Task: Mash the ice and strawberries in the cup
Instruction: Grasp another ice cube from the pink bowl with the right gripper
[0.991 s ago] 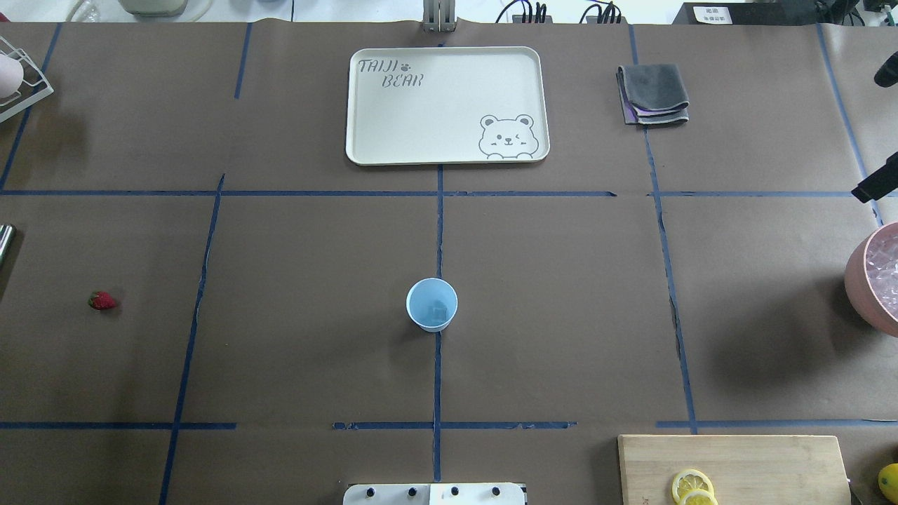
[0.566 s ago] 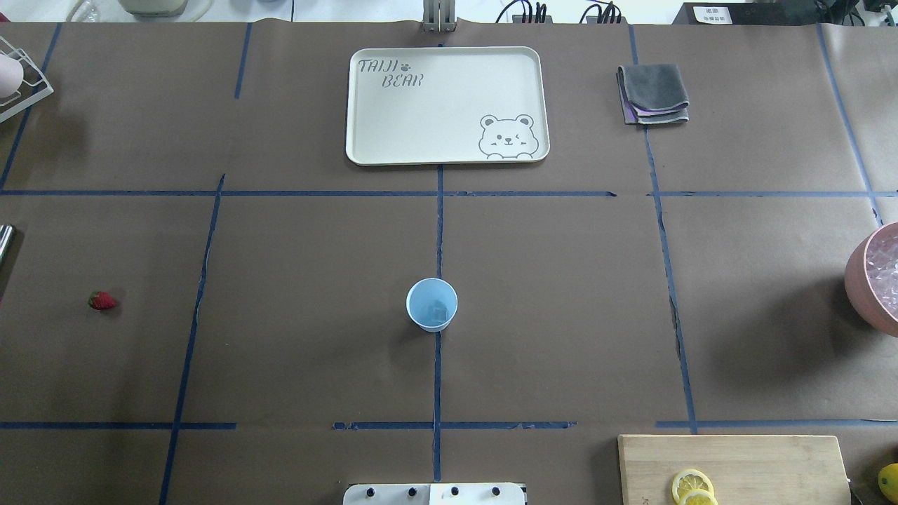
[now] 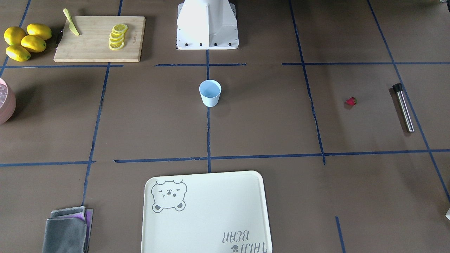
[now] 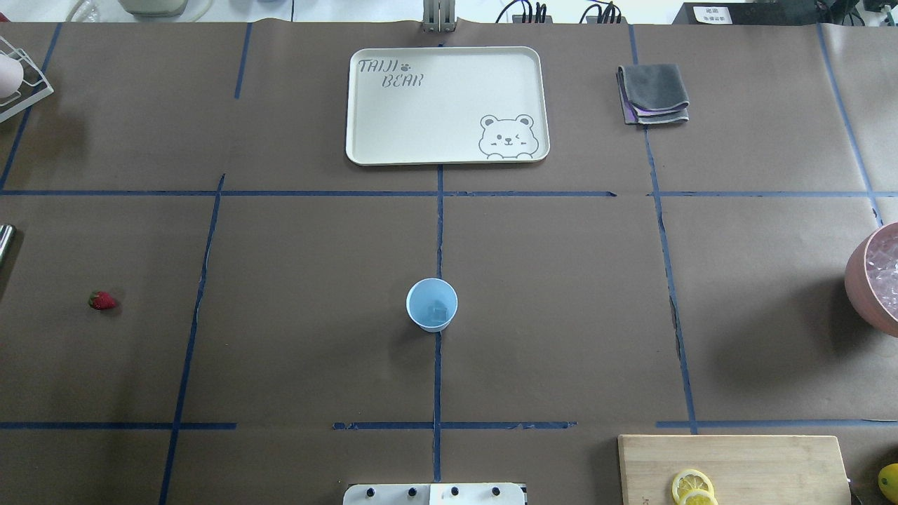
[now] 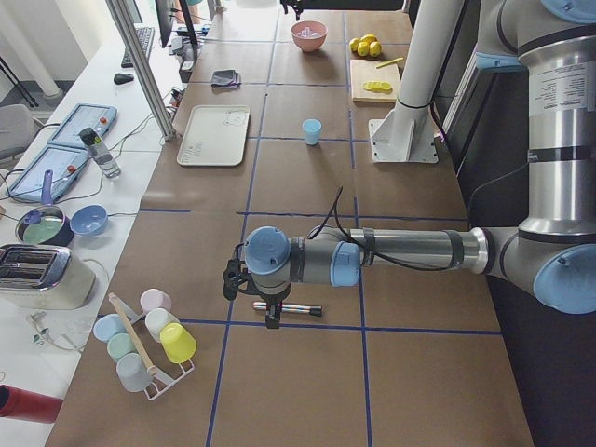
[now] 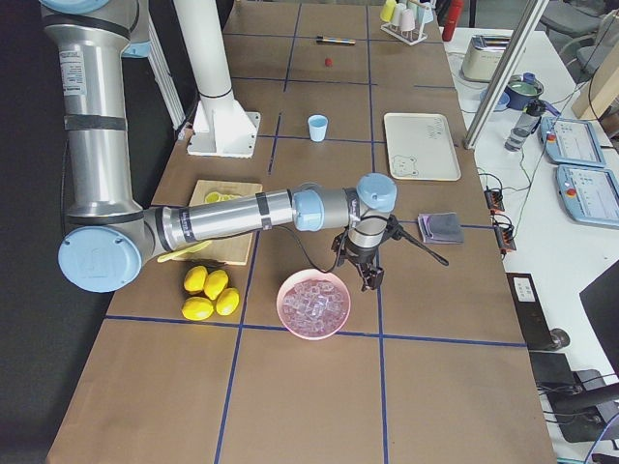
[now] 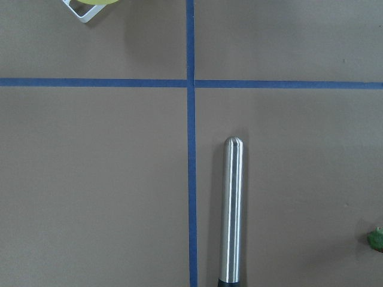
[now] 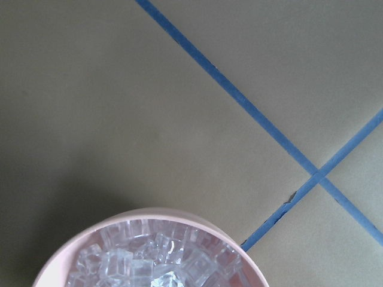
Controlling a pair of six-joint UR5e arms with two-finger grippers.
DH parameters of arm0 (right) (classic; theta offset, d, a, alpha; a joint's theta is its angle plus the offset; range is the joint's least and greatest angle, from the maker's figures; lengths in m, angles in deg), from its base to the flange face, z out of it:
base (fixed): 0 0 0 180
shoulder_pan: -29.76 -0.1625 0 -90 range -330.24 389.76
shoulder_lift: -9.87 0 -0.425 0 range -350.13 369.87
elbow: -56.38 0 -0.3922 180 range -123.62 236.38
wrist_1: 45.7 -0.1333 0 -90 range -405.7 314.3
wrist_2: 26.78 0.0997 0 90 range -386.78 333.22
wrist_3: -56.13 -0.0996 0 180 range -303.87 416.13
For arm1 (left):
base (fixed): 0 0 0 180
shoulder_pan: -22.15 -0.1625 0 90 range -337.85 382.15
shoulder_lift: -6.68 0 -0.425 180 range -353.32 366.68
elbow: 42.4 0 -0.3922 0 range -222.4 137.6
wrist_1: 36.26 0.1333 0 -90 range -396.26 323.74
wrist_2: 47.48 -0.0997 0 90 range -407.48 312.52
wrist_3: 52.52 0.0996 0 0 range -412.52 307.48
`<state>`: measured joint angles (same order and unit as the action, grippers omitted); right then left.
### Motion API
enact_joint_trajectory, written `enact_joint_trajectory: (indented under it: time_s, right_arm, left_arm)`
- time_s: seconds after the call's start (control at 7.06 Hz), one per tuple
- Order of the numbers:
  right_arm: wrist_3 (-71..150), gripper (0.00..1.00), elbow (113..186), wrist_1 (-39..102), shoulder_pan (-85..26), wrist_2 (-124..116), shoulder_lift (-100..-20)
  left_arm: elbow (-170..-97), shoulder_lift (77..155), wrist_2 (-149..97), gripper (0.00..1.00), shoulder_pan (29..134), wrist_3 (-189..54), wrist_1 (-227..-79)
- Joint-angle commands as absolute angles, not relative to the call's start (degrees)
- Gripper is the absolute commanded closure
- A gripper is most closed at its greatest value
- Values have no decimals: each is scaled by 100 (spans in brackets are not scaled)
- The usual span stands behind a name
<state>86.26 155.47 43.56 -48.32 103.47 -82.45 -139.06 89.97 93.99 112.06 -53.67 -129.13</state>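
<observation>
Strawberry (image 4: 102,301): toward the bench's left end, well apart from the central cup (image 4: 431,304).
Left gripper (image 5: 272,315): nearer, over the muddler (image 3: 404,109) beside it; it is open and empty.
Right gripper (image 6: 366,273): by the ice (image 8: 155,257); likewise open and empty.

The cup (image 4: 431,304) is ringed by bare brown paper (image 4: 561,301) on all sides; the tray (image 4: 421,119), strawberry (image 4: 102,301) and steel muddler (image 3: 404,108) are all set well apart from it.

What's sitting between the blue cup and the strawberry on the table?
Nothing stands there: in the overhead view, only bare brown paper and one blue tape line separate the cup and the strawberry.
</observation>
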Motion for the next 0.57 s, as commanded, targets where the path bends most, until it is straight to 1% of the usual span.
enact_joint_trajectory:
  time_s: [0.0,0.42]
  right_arm:
    - [8680,2,15789,4070,-4837,10506,-8784]
    - [8908,13,15746,4096,-4645,10209,-8822]
  left_arm:
    - [-13917,8991,9402,0,11206,-5366,-12916]
    - [-13908,8991,9402,0,11206,-5384,-13013]
